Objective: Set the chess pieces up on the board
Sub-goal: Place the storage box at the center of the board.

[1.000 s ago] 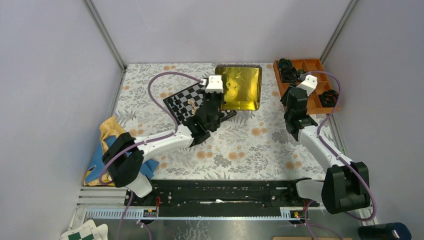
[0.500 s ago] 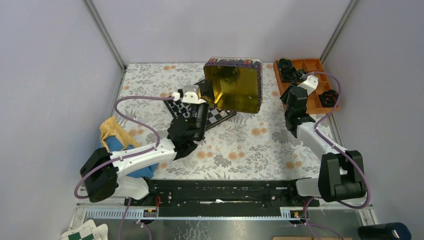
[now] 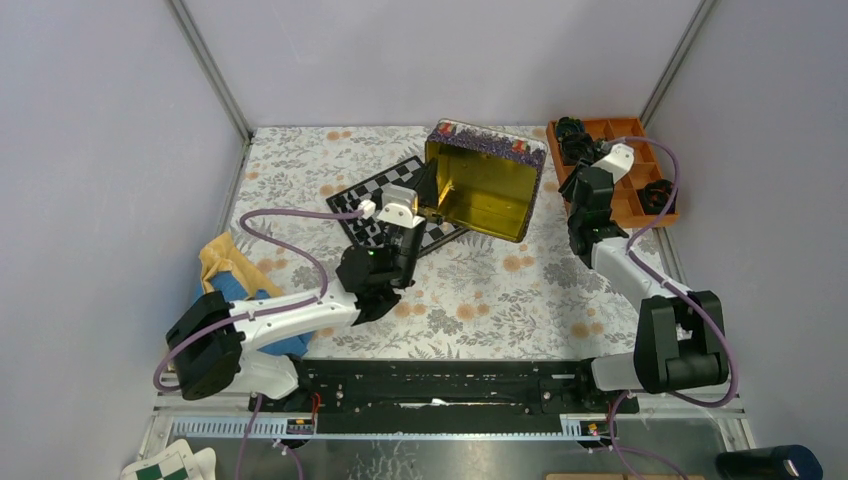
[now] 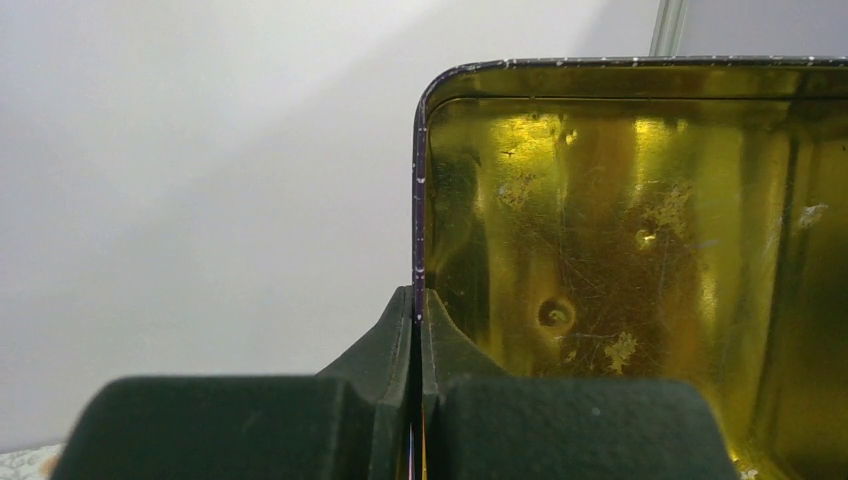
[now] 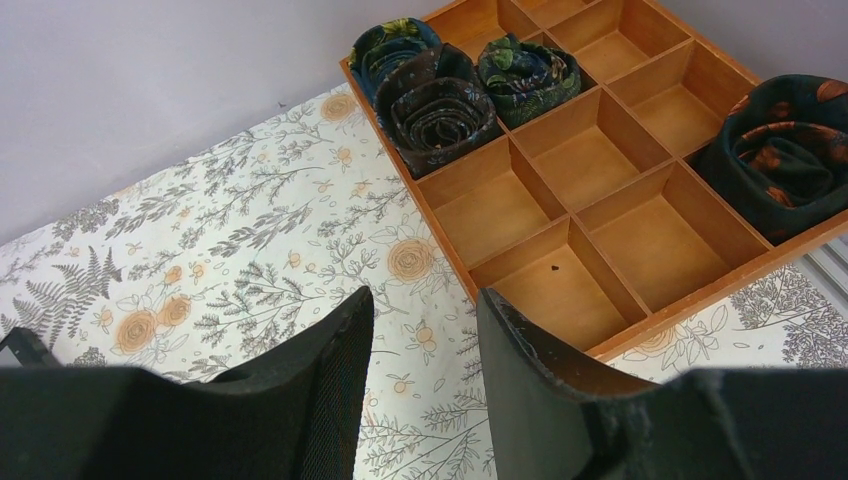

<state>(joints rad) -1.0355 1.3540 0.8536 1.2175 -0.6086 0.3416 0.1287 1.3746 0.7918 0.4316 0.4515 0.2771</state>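
From above, your left gripper (image 3: pixel 424 196) held the gold tin (image 3: pixel 487 183) tipped up on edge. The board (image 3: pixel 375 192) lay just left of it and partly beneath, nearer this arm. The chess pieces were too small to make out. At the left wrist, the jaws pinched the tin's wall. At the right wrist, your right gripper (image 5: pixel 421 320) stood slightly parted and empty beside the orange tray (image 5: pixel 440 225).

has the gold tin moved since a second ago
Yes. The gold tin, its wall pinched in the left tool, has tipped up further, and its right corner has swung closer to the orange tray.
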